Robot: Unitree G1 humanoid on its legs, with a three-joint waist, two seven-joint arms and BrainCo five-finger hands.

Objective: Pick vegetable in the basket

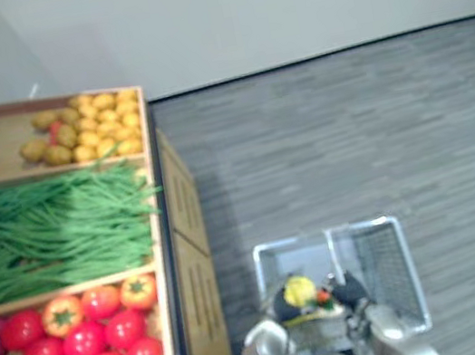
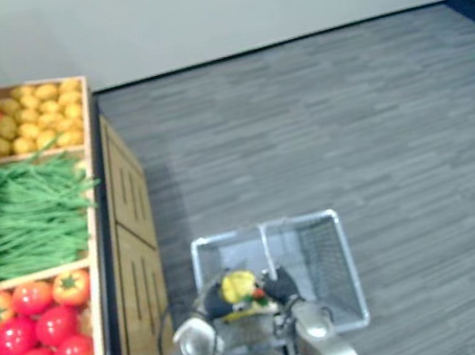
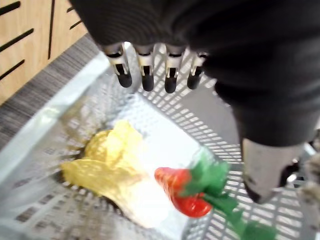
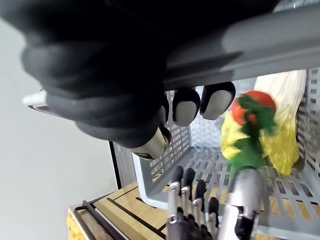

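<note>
The cabbage [image 3: 112, 165] and a red vegetable [image 3: 182, 192], perhaps a radish, lie in our basket [image 1: 322, 239]. Our left hand [image 3: 146, 70] hovers open above them, and our right hand [image 4: 186, 106] is curled round the handle [image 4: 270, 37]. Next we judge another pick is due.

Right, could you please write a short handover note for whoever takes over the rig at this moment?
Left hand: open and empty, fingers straight above the basket.
Right hand: fingers curled round the basket's handle.
In the basket: a yellow leafy vegetable and a red vegetable with green leaves, lying side by side.
The stall on the robot's left holds tomatoes, green beans and potatoes.
Done: two vegetables are in.
Left: if more are wanted, the free left hand would probably fetch them from the stall.
</note>
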